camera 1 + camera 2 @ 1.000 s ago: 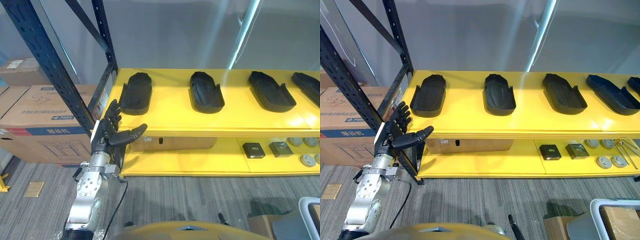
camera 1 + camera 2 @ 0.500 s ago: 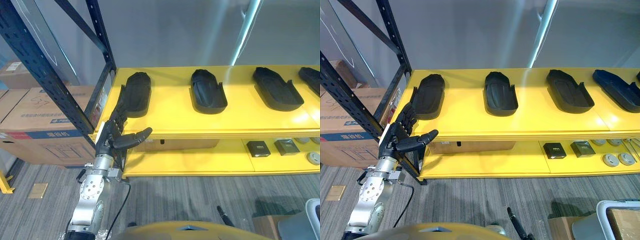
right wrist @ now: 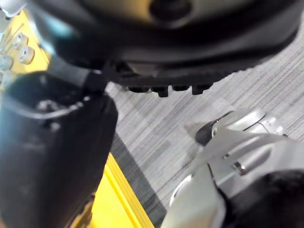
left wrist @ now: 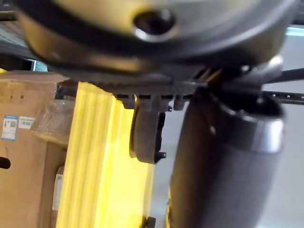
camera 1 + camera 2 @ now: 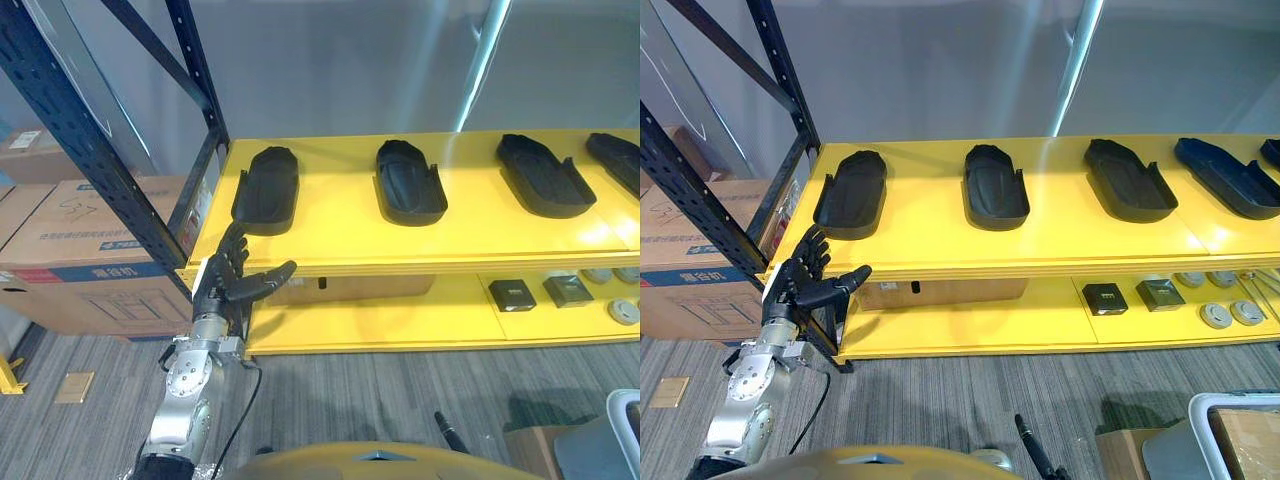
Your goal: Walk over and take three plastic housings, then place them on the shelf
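Left hand (image 5: 222, 290): raised in front of the left front corner of the top shelf (image 5: 330, 245), fingers spread apart and near straight, thumb stuck out to its right. It holds nothing, and I can't tell whether it touches the shelf edge.

Right hand (image 3: 190, 52): its wrist view shows it over grey carpet floor (image 3: 156, 128). Its fingers are spread and it holds nothing.

The housings are all on the yellow top shelf, none in a hand:
- nearest housing (image 5: 267, 190): just beyond the left hand's fingertips and slightly to their right, lying flat, clear of the hand.
- second housing (image 5: 410, 182): further to the hand's right, well apart from it.
- third housing (image 5: 545, 175): further right again.
- fourth housing (image 5: 618, 160): further right still, cut off by the left eye view's edge, with a fifth beyond it.

Around the left hand:
- dark blue rack upright (image 5: 100, 170): just to its left, slanting up past it.
- cardboard boxes (image 5: 80, 260): stacked left of the hand, behind the upright.
- lower shelf (image 5: 400, 325): below thumb level, to the hand's right.
- flat carton (image 5: 350, 287): on the lower shelf, just past the thumb tip.
- two black boxes (image 5: 508, 295) and some grey discs (image 5: 625, 311): far to the right on the lower shelf.
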{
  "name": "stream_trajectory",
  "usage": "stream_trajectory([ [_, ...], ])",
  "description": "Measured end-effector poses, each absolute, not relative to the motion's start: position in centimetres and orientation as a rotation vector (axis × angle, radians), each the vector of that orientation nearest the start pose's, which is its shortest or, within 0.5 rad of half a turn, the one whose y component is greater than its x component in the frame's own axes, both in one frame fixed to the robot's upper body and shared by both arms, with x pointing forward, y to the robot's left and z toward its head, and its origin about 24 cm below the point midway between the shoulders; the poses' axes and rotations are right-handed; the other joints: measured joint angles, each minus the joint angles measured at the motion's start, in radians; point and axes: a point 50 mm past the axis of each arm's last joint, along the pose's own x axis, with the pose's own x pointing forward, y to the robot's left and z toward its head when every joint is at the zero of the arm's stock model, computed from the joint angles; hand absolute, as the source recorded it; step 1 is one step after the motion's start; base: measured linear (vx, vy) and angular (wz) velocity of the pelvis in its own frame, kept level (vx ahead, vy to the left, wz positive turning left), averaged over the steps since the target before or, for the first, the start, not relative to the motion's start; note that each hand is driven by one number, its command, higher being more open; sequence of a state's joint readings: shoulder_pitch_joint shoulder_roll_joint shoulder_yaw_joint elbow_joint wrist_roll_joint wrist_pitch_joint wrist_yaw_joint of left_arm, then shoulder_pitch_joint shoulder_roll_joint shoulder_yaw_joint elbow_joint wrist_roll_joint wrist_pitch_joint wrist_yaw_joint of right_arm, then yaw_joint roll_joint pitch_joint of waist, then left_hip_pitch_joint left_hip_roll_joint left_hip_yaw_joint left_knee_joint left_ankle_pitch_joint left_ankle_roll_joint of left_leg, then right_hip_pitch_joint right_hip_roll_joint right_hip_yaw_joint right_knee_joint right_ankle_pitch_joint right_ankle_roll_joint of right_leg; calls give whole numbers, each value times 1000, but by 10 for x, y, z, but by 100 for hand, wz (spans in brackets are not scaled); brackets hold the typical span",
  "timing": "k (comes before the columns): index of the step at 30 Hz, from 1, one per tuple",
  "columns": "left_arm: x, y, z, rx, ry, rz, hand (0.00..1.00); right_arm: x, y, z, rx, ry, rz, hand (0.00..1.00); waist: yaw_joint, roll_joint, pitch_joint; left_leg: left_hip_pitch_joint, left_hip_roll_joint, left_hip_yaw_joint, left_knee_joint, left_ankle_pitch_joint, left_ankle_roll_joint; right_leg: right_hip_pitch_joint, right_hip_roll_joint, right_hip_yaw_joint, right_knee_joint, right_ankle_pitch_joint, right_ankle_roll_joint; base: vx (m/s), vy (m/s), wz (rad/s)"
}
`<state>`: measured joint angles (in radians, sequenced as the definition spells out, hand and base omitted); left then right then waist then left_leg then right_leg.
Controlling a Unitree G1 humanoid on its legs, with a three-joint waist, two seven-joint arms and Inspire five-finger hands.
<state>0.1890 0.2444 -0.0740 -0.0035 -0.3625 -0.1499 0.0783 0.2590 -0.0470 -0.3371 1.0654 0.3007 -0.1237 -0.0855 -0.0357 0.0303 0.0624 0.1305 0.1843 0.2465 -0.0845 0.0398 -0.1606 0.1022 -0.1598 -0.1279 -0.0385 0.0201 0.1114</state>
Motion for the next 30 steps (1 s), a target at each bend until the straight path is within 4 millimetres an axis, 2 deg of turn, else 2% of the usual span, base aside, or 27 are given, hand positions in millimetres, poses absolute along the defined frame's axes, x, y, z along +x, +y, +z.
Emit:
stream_trajectory([
  [7,218,194,23,-145,28,80,100,17,-222,-165,302,1113,-692,100,-1,5,12,3,1,10,1,-1,0,-4,2,10,0,6,7,14,3,-4],
  [18,220,189,26,-151,20,61,100,19,-222,-165,299,1106,-686,100,-22,5,20,22,2,25,1,-3,2,-3,1,22,19,-2,5,-14,2,-4],
  [30,221,183,22,-156,53,50,100,17,-222,-165,298,1110,-686,100,-22,5,20,19,2,29,1,-7,3,-10,1,26,20,-2,8,-13,1,0],
])
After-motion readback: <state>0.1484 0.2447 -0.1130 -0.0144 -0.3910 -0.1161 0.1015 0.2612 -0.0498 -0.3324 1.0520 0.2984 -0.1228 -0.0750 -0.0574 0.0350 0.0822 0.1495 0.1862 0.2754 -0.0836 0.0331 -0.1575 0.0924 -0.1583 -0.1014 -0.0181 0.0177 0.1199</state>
